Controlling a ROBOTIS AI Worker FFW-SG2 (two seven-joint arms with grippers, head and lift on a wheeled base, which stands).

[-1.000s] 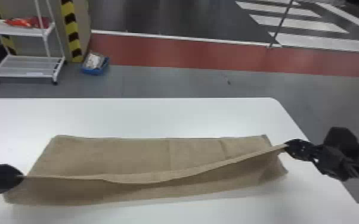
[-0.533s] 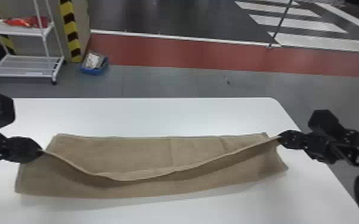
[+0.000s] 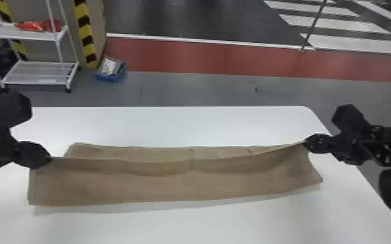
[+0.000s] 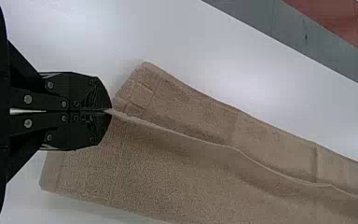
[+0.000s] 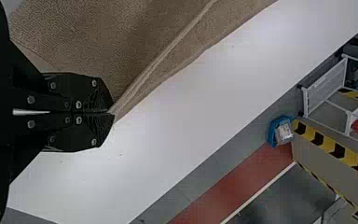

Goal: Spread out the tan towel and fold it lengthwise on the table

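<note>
– Left claw (image 3: 49, 159)?
– Clamped on the tan towel (image 3: 172, 188) at one end!
– And the right claw (image 3: 306, 142)?
– Pinching the other end, its raised edge strung between them above the white tabletop (image 3: 204, 227)!

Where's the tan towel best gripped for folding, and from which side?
Probably the raised long edge of the towel, at its ends, the left end effector from the left, the right end effector from the right: the thin edge runs full length.
</note>
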